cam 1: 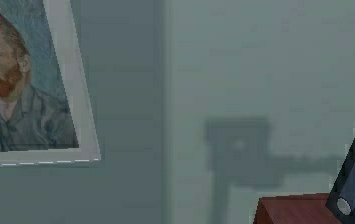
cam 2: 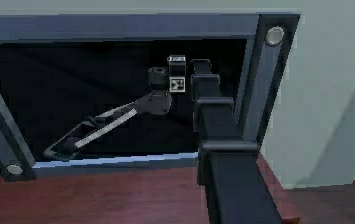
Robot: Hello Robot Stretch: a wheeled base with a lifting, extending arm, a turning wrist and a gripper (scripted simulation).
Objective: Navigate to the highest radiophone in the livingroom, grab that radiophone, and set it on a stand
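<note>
1. In the forward view, a framed portrait painting (cam 1: 25, 75) is hanging on a pale green wall (cam 1: 235, 60) at the view's left.
2. At that view's bottom right corner, a corner of a reddish-brown wooden top (cam 1: 290, 212) is poking in, and the grey frame of a television (cam 1: 350, 170) is standing on it.
3. The arm side view is facing the television's dark screen, with bare wood lying along the top's near edge.
4. There the dark arm (cam 2: 225, 150) is rising over that near edge, ending at two white marker squares (cam 2: 175, 76).
5. The gripper (cam 2: 63, 147) is slanting down-left before the screen; whether it is holding anything cannot be told.
6. The radiophone's place cannot be told.
</note>
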